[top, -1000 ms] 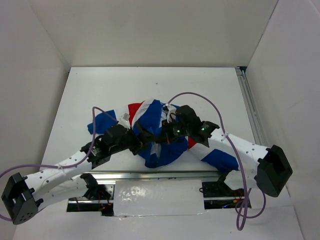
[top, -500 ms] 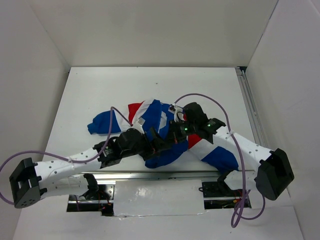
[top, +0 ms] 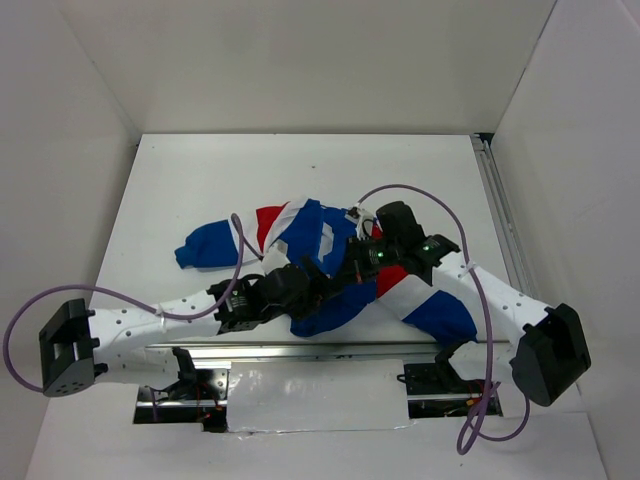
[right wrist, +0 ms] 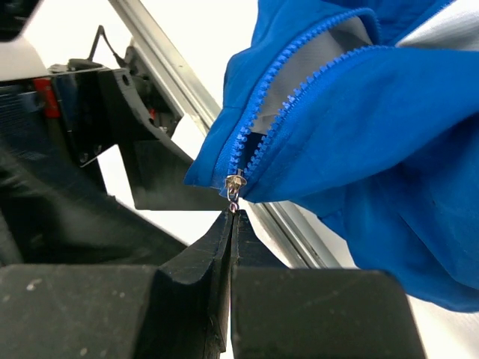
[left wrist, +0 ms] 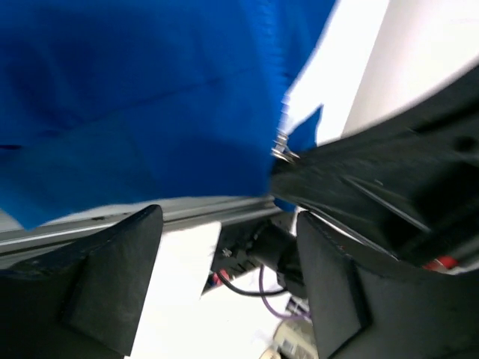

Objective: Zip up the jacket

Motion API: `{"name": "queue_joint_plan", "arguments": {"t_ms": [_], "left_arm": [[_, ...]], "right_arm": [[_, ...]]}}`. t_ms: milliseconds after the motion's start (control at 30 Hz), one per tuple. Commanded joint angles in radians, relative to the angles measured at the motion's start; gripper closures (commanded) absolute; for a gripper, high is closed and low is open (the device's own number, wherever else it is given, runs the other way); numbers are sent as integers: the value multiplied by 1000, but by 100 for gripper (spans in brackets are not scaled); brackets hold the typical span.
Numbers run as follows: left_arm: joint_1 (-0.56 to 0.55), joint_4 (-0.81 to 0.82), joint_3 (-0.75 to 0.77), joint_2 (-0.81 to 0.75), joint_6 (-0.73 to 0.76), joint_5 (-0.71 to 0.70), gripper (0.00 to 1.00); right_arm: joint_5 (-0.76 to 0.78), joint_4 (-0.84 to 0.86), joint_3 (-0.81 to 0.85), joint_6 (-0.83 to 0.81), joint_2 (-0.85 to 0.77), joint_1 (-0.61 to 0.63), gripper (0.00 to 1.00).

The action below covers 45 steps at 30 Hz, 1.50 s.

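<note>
The jacket [top: 310, 235], royal blue with red and white panels, lies bunched at the near middle of the table. My right gripper [right wrist: 233, 213] is shut on the small metal zipper pull [right wrist: 235, 187] at the bottom of the open blue zipper, at the jacket's lower hem [right wrist: 359, 134]. In the top view it [top: 345, 272] sits over the hem's right side. My left gripper [left wrist: 228, 224] is open just below the blue hem [left wrist: 150, 97], nothing between its fingers [left wrist: 112, 277]. The zipper slider [left wrist: 281, 152] shows beside the right gripper's black body [left wrist: 389, 179].
An aluminium rail [top: 320, 350] runs along the table's near edge, right under the hem. Purple cables [top: 400, 190] loop over both arms. A blue sleeve [top: 200, 245] stretches left, another [top: 440, 315] right. White walls [top: 90, 120] close in the table.
My left arm has slid right, bringing its gripper in under the jacket's hem beside the right gripper, and its jaws have narrowed slightly. The right gripper shifted a little right, still pinching the pull.
</note>
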Motion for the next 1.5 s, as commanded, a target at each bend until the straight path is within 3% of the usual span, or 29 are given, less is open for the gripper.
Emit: {"name": "queue_joint_plan", "arguments": {"t_ms": [0, 200, 300, 567, 967, 1033, 1067, 1100, 1200, 1367, 1467], "left_arm": [[-3, -64, 36, 12, -80, -133, 19], [-5, -22, 16, 3, -65, -212, 31], [-5, -70, 33, 3, -83, -261, 32], [-5, 126, -25, -36, 68, -311, 33], [-5, 209, -45, -40, 112, -310, 36], [-5, 208, -43, -37, 110, -305, 51], [-6, 200, -40, -37, 102, -307, 51], [-5, 196, -39, -37, 102, -308, 60], [-6, 188, -45, -45, 87, -310, 74], [-6, 268, -82, -59, 134, -310, 86], [-6, 246, -77, -60, 115, -310, 100]], "right_arm": [[-111, 5, 4, 3, -15, 4, 100], [-122, 5, -2, 18, 4, -2, 100], [-121, 0, -3, 20, 5, -2, 100], [-121, 5, 6, 25, 31, -4, 100], [-125, 22, 20, 23, 40, -4, 100], [-133, 23, 27, 25, 46, -4, 100], [-136, 23, 27, 26, 46, -4, 100], [-136, 25, 26, 26, 43, -4, 100], [-136, 25, 24, 34, 43, -10, 100], [-165, 43, 23, 51, 51, -14, 100], [-154, 45, 23, 60, 48, -17, 100]]}}
